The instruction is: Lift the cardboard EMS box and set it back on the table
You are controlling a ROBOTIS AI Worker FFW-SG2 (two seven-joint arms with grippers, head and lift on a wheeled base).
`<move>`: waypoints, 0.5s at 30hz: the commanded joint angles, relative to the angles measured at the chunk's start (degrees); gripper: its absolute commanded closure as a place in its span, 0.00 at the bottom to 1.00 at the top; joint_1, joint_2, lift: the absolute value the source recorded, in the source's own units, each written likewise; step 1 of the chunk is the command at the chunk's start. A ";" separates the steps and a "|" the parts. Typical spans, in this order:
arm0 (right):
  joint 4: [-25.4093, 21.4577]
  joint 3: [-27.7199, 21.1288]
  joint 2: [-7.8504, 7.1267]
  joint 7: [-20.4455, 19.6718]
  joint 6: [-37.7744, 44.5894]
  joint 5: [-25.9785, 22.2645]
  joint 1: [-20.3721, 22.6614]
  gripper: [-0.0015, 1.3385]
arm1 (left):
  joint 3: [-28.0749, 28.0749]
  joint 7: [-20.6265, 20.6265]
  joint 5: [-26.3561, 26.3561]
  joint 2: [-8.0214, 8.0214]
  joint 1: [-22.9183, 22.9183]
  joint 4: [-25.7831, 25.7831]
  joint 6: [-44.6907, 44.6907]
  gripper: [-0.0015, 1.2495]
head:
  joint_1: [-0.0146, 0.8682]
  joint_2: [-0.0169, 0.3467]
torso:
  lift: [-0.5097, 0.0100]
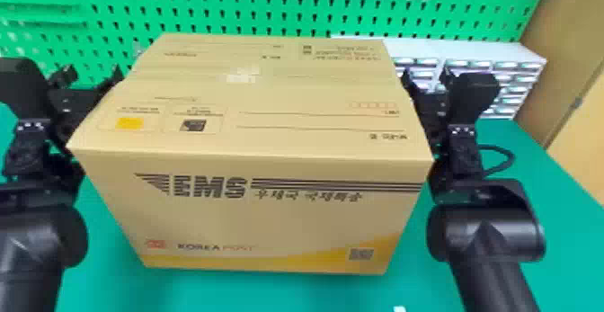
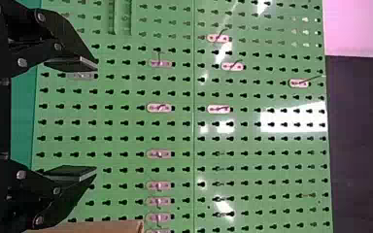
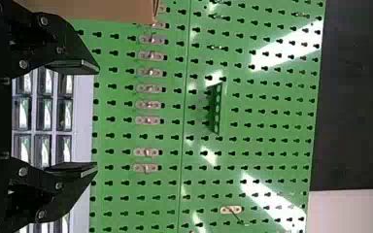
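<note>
My left hand (image 2: 96, 118), fingers parted, flanks the cardboard EMS box (image 1: 269, 221), seemingly aloft over the green table (image 1: 561, 207); my right hand (image 3: 97, 118), likewise open, flanks its other side. The lift looks made, the set-down left to do. Pegboard (image 1: 269, 19) bounds the back, a drawer cabinet (image 1: 472, 52) the back right.

Cardboard EMS box (image 1: 269, 221): smooth, matt board; glossy, tape-like patch (image 1: 242, 78) on top. Table (image 1: 535, 162): smooth teal surface, low sheen. Beyond far edge, pegboard (image 1: 296, 15): smooth green, glossy, white glare in both wrist views. Near far right corner, drawer cabinet (image 1: 467, 50): smooth white casing, shiny drawer fronts (image 1: 508, 66). Left gripper (image 1: 92, 73), right gripper (image 1: 426, 76): mostly matt black, shiny metal pins (image 2: 22, 62). Arm housings (image 1: 499, 230): smooth black, softly glossy.
</note>
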 commanded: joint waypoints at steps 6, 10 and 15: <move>0.01 -0.31 0.01 0.00 0.00 0.13 0.01 0.41 | 0.10 0.09 0.11 0.00 -0.01 0.00 0.08 0.39 | 0.78 0.00 | 0.80; 0.01 -0.40 0.10 0.00 0.00 0.22 -0.08 0.41 | 0.10 0.09 0.11 0.00 -0.01 0.00 0.26 0.39 | 0.78 0.00 | 0.80; 0.01 -0.66 0.15 0.00 0.00 0.48 -0.08 0.41 | 0.10 0.09 0.11 0.00 -0.01 0.00 0.43 0.39 | 0.78 0.00 | 0.80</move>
